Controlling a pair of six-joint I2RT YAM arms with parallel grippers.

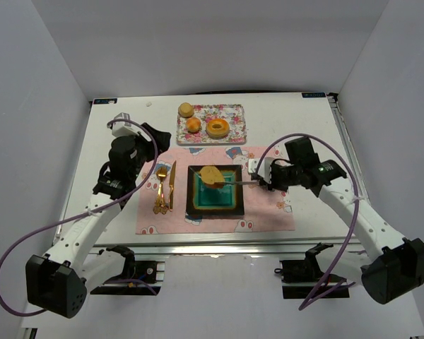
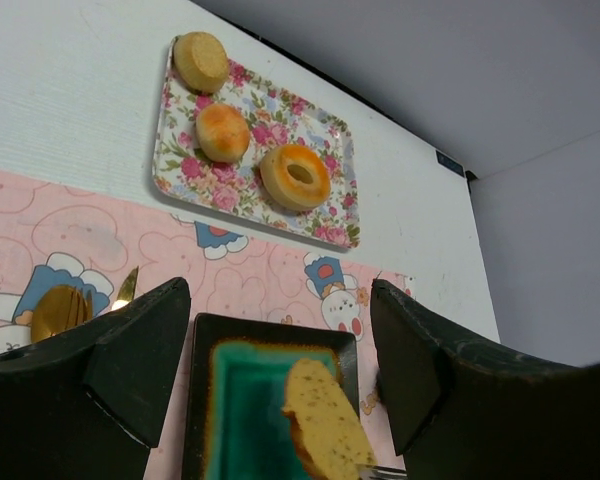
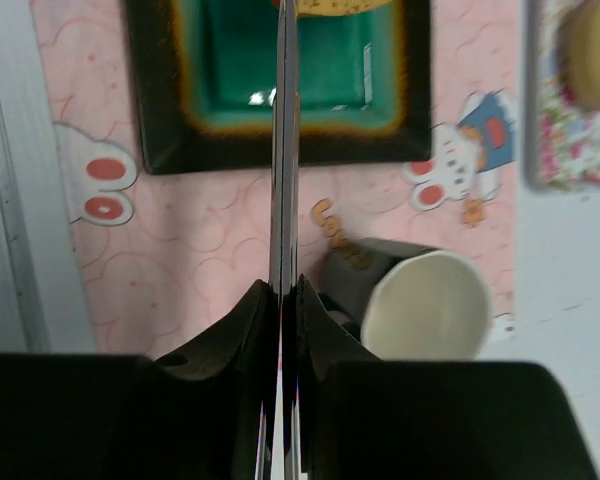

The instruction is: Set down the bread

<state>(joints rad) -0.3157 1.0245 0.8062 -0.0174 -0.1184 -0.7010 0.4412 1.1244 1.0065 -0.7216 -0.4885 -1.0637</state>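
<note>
The bread [image 1: 212,174] is a golden-brown speckled piece carried in the tips of silver tongs [image 1: 242,182], tilted over the far part of the green plate with a dark rim [image 1: 215,210]. My right gripper [image 1: 265,180] is shut on the tongs, just right of the plate. In the right wrist view the tongs run from the shut gripper [image 3: 283,290] to the bread [image 3: 335,5] at the top edge. My left gripper [image 1: 150,135] is open and empty, left of the plate; its view [image 2: 280,290] shows the bread [image 2: 325,425] over the plate [image 2: 270,330].
A floral tray [image 1: 237,113] at the back holds a ring doughnut [image 1: 218,128] and two orange buns [image 1: 186,109]. Gold cutlery [image 1: 162,185] lies left of the plate on the pink placemat [image 1: 268,212]. A dark cup with a white inside [image 3: 430,305] is beside my right gripper.
</note>
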